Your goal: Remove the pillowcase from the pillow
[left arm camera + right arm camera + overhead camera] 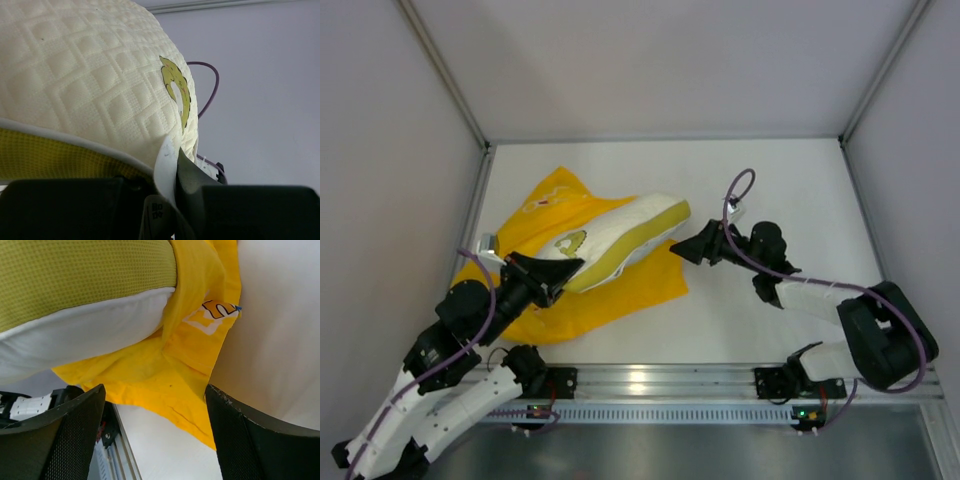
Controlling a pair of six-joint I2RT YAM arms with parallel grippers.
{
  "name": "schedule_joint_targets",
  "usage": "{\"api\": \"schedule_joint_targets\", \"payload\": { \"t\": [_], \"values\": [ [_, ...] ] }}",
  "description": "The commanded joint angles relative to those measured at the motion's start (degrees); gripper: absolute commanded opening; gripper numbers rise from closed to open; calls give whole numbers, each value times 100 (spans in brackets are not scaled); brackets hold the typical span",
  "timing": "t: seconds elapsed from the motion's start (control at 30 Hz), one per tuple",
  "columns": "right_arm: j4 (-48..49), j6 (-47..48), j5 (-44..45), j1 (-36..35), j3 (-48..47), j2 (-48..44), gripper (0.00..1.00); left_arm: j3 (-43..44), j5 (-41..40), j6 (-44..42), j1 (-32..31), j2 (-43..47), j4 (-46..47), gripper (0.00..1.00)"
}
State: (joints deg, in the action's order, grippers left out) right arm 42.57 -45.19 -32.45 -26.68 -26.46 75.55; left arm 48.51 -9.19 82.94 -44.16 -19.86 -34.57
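The cream quilted pillow (620, 232) is raised off the table at a tilt, its left corner in my left gripper (558, 270). The left wrist view shows the pillow (75, 75) with its small yellow emblem (176, 90) and its white tag (166, 167) pinched in my left gripper (175, 161). The bright yellow pillowcase (605, 300) lies flat on the table beneath the pillow, off it. My right gripper (686, 248) is open beside the pillow's right end. In the right wrist view, my right gripper (155, 412) faces the pillowcase (175, 370), with the pillow (80, 335) above it.
A metal rail (650, 380) runs along the table's near edge, in front of the arm bases. White walls close in the left, back and right. A purple cable (740, 190) loops above my right wrist.
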Motion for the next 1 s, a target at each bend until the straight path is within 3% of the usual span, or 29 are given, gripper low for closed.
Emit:
{"api": "schedule_joint_targets", "payload": {
  "t": [0.0,0.07,0.2,0.43,0.5,0.53,0.6,0.63,0.73,0.83,0.97],
  "values": [
    [1611,-340,-341,119,-219,337,77,448,137,56,30,-44,784,0],
    [1938,-629,-324,154,-228,697,76,527,207,56,30,-106,811,0],
    [3858,-1576,-499,171,-324,1740,73,677,251,47,30,-194,820,0],
    [5251,-2687,-473,207,-877,3236,56,818,338,73,30,-194,846,0],
    [5446,-2881,-525,207,-992,3413,46,844,409,109,30,-220,881,0],
    [5507,-2916,-552,198,-1106,3536,30,827,522,126,30,-229,995,0],
    [5508,-2960,-622,146,-1282,3642,12,661,690,179,30,-290,1267,0],
    [5525,-2961,-649,110,-1353,3651,0,546,830,223,30,-325,1869,0],
    [5281,-2952,-649,-83,-1704,3695,0,334,1621,565,30,-659,2856,0],
    [4823,-2925,-526,-232,-2117,3870,0,745,1903,487,30,-949,2868,0],
    [4866,-3687,-465,-277,-2828,4616,0,1413,2017,171,30,-1160,2877,0]
  ]
}}
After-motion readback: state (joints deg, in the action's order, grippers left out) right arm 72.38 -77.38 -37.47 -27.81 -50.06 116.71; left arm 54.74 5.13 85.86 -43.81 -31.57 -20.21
